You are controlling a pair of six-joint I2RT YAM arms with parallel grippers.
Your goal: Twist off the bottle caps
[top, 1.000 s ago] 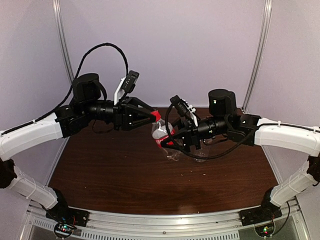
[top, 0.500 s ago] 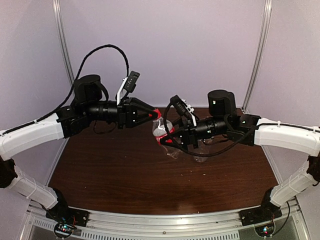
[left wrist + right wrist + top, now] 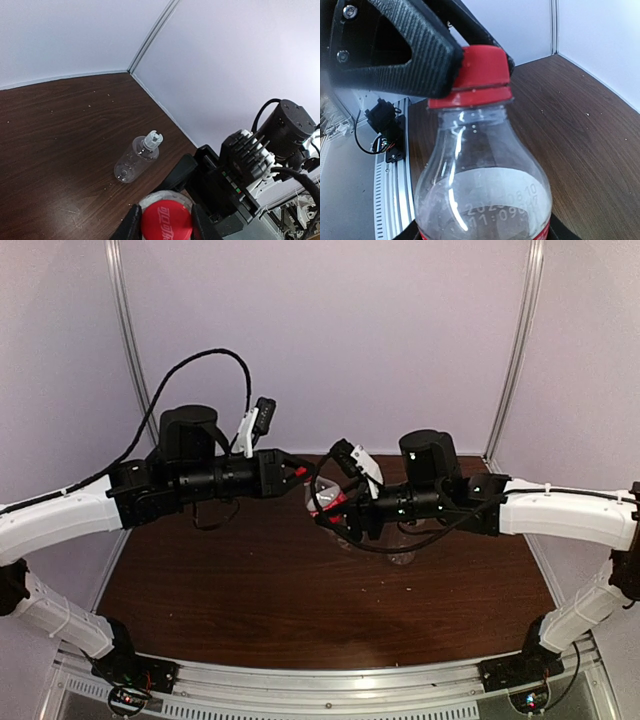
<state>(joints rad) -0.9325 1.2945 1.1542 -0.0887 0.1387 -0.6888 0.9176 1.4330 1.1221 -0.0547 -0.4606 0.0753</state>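
Dark wood tabletop and pale walls are framing the top view, where the left gripper (image 3: pixel 302 472) is clamping tight on the red cap (image 3: pixel 298 473) while the right gripper (image 3: pixel 336 518) is holding the wider bottle (image 3: pixel 318 502) by its body, lifted off the table. From the left wrist, the slim bottle (image 3: pixel 132 164) is lying on its side, white cap (image 3: pixel 153 137) on. From the right wrist, thin walls are looking light and dentable, the cap stiffer to grasp; the right jaws are being cropped out.
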